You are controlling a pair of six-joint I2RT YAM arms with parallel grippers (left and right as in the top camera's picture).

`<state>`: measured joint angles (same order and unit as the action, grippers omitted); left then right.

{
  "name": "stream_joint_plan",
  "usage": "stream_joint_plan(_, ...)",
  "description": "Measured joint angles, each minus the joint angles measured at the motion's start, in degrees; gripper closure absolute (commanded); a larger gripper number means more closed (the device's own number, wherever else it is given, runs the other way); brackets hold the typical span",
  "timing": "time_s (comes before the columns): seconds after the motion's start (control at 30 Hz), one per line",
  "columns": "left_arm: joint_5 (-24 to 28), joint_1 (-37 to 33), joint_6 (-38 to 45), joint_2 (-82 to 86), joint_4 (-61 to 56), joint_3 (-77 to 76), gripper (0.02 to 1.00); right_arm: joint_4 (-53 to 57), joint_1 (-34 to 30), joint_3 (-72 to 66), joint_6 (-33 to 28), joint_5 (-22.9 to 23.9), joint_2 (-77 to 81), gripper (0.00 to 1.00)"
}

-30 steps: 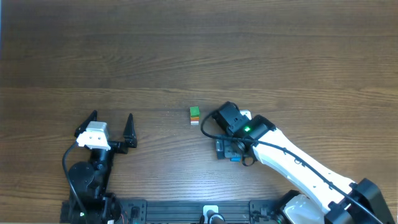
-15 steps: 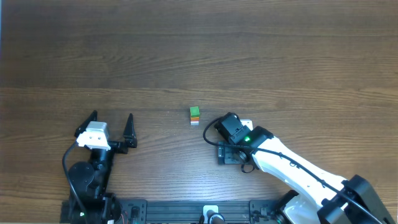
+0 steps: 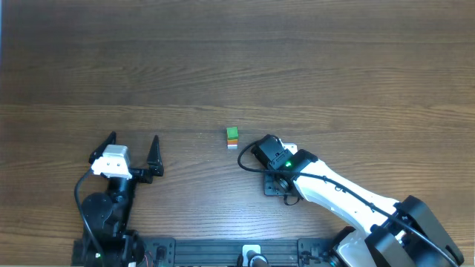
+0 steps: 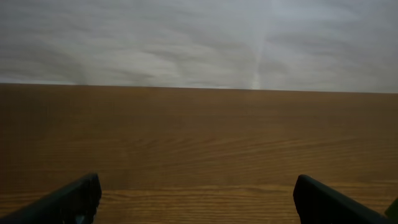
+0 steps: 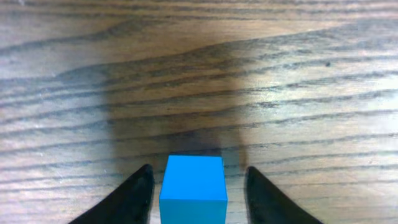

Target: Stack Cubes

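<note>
Even light covers my worktop (image 3: 237, 59); my right claw (image 5: 197, 175) throws a soft dark shadow, and the far wall (image 4: 199, 37) looks hazy.

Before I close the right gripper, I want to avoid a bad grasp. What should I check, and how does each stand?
1. Blue cube lies between the right gripper fingers: ok.
2. Cube sits square to the fingers: ok.
3. Gap shows on both sides, nothing pinched yet: ok.
4. Fingers low enough on the cube: cannot tell.
5. Green-topped stack stands apart from the right arm: ok.
6. Left gripper open, far from the cubes: ok.
</note>
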<state>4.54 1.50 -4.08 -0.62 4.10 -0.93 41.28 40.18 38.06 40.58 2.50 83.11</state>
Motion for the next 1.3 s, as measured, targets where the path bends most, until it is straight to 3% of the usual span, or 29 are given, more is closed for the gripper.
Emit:
stream_joint_plan(0.37,0.0,0.0,0.0,0.0,0.0,0.0,0.018,0.0,0.0,0.0,0.1,0.0,0.0,0.844)
stream_joint_plan(0.67,0.0,0.0,0.0,0.0,0.0,0.0,0.018,2.8,0.0,2.4,-0.9,0.0,0.2,0.934)
stream_joint_plan(0.77,0.0,0.0,0.0,0.0,0.0,0.0,0.018,7.8,0.0,8.0,-2.2,0.5,0.4,0.989)
stream_joint_plan(1.0,0.0,0.0,0.0,0.0,0.0,0.0,0.018,16.7,-0.3,28.4,-5.5,3.3,2.0,0.989)
stream_joint_plan(1.3,0.0,0.0,0.0,0.0,0.0,0.1,0.018,25.4,-0.2,53.0,-8.2,4.1,17.7,0.989)
